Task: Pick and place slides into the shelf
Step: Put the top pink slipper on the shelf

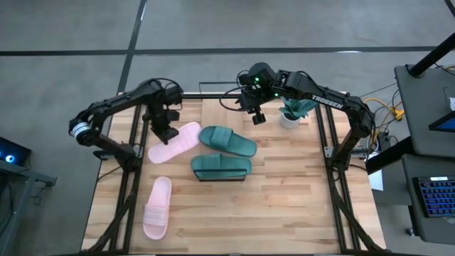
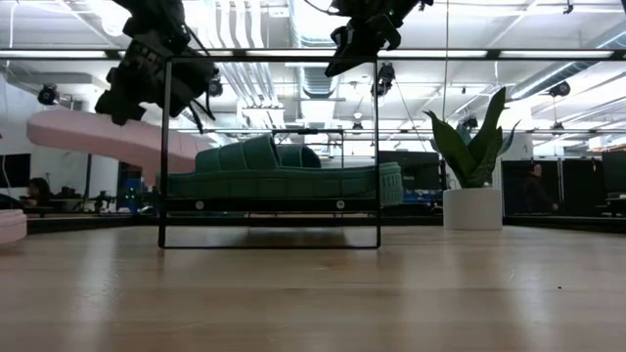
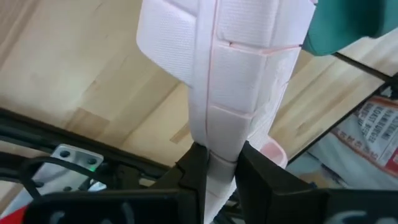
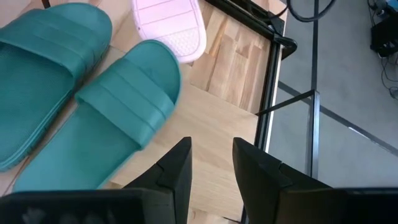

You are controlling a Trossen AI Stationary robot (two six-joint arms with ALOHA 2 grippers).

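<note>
A pale pink slide [image 1: 176,142] hangs above the table's left side, with my left gripper [image 1: 167,133] shut on it. A second pink slide [image 1: 158,206] lies sole-down near the front left. One dark teal slide [image 1: 222,167] rests on the shelf, whose black frame [image 2: 379,147] stands at the table's middle. The other teal slide [image 1: 227,141] lies on the shelf too, just behind the first. My right gripper [image 1: 257,118] hovers open above the far middle, with nothing between its fingers [image 4: 177,168]. My left gripper pinches the pink slide between its two fingers [image 3: 194,171] at a narrow ridged part of the broad strap [image 3: 224,143], on the slide's long side. The fingers slant down from the far left and lie across the slide. The slide [image 2: 98,137] hangs tilted, clear of the table.
A small potted plant [image 1: 291,114] in a white pot stands at the far right, next to my right arm. Bare wooden tabletop [image 1: 284,206] stretches across the front and right. Cables and equipment lie beyond the table's right edge.
</note>
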